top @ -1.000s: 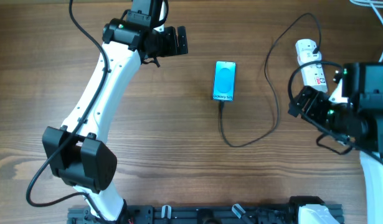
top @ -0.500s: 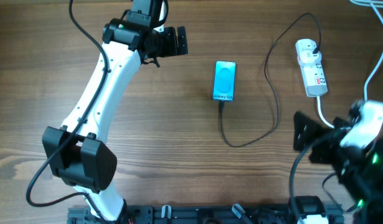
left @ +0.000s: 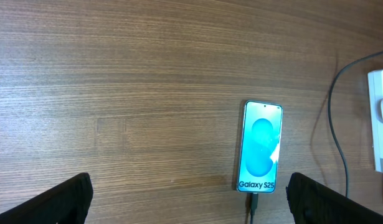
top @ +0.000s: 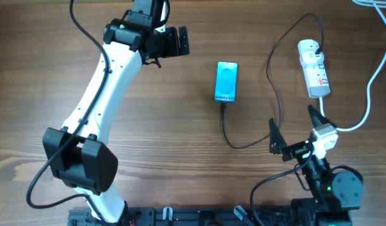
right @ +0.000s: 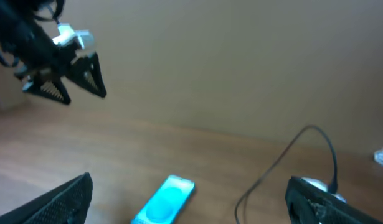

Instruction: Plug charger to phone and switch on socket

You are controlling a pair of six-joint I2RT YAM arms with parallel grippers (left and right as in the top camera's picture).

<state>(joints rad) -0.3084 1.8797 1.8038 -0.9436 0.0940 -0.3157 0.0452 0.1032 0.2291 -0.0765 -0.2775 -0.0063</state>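
Note:
The phone (top: 226, 81) lies flat at mid-table with its teal screen up. The charger cable (top: 277, 100) has its dark tip at the phone's lower edge, loops forward and right, then runs up to the white adapter (top: 312, 46) seated in the socket (top: 314, 74) at the right. My left gripper (top: 174, 42) is open and empty, left of the phone and apart from it. My right gripper (top: 295, 127) is open and empty, in front of the socket and beside the cable loop. The left wrist view shows the phone (left: 261, 146), the connector (left: 251, 201) and the socket's edge (left: 381, 121).
The socket's thick white cord (top: 368, 94) curves from its near end off to the back right. The right arm's base (top: 334, 188) sits at the front right, the left arm's base (top: 86, 163) at the front left. A black rail (top: 199, 216) runs along the front edge.
My right arm has turned its gripper and moved it slightly left, and the socket now shows fully. The left arm, the phone and the cable have not moved.

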